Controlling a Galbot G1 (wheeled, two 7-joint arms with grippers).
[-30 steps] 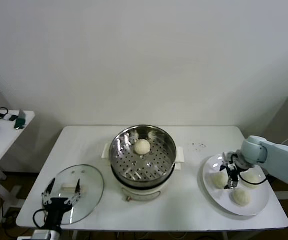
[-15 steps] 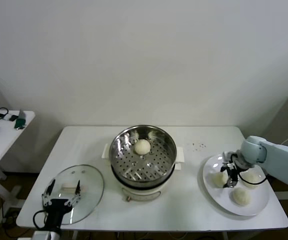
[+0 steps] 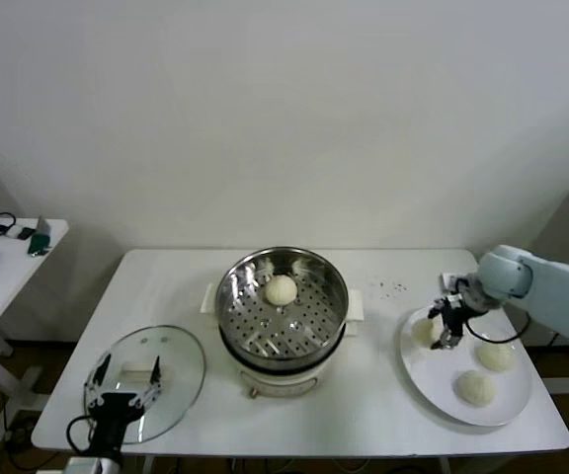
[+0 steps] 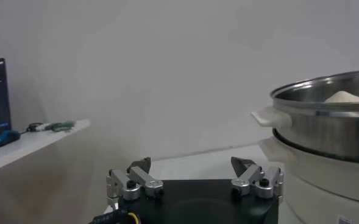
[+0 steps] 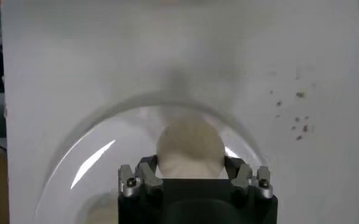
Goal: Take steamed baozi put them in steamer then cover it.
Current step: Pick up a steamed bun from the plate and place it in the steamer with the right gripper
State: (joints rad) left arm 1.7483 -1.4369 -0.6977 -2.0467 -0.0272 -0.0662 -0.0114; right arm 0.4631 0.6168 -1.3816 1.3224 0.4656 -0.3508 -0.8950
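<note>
Head view shows the right gripper (image 3: 443, 327) now clenched around one baozi (image 3: 425, 330) and raised toward the steamer-side rim of the white plate (image 3: 418, 365), where a second ago it stood splayed among three buns lower on the plate; two baozi (image 3: 476, 387) remain there. One bun (image 3: 281, 289) already sits on the perforated tray of the steamer (image 3: 282, 306), so I judge this to be the second transfer just begun, with the carry across the worktop (image 3: 383, 405) next. The left gripper (image 3: 121, 382) hangs spread wide over the glass lid (image 3: 176, 385), waiting.
</note>
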